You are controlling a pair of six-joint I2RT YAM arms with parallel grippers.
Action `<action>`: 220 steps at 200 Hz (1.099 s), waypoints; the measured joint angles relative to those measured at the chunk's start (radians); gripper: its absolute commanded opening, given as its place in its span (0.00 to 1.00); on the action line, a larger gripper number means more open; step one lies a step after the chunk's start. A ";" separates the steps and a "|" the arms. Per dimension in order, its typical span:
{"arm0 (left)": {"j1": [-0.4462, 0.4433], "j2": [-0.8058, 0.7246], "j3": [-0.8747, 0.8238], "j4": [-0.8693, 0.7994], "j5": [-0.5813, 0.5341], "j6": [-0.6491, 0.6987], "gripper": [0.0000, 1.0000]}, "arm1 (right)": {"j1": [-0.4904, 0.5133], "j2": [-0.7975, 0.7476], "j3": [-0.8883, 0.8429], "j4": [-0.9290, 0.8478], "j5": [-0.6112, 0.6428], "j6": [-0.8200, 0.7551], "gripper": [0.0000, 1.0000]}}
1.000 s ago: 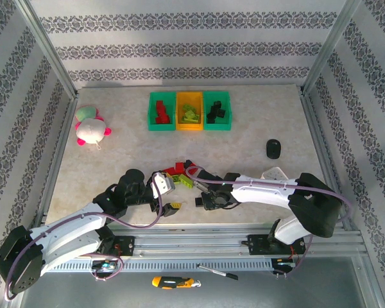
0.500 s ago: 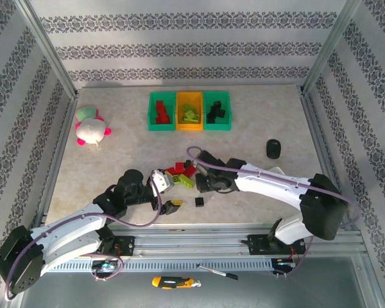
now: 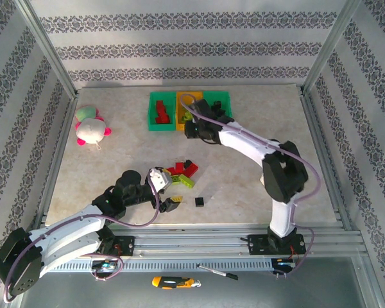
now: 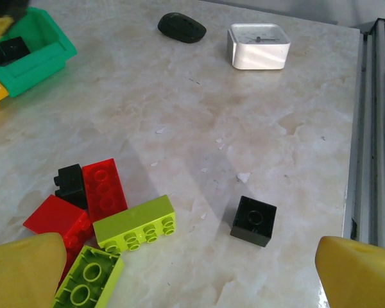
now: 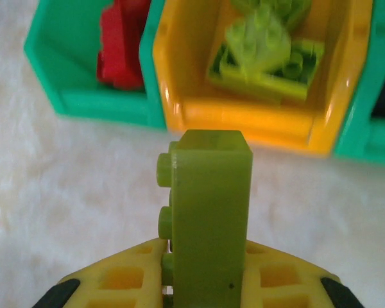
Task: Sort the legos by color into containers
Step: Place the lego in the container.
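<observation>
Visibly, lime bricks (image 5: 269, 58) sit in the orange bin (image 5: 244, 125).

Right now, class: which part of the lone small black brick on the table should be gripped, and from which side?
Best grip the black brick across two flat opposite side walls, coming straight down from above. It sits flat, apart from the other bricks, with bare table on every side.

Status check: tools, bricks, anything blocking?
Right tool shut on lime brick, just short of orange bin. Left tool open, low over loose bricks. Nothing between brick and bin.
</observation>
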 measured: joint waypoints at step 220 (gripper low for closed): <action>0.022 0.111 0.187 -0.209 -0.254 -0.237 0.99 | -0.064 0.032 0.129 0.053 0.037 -0.203 0.72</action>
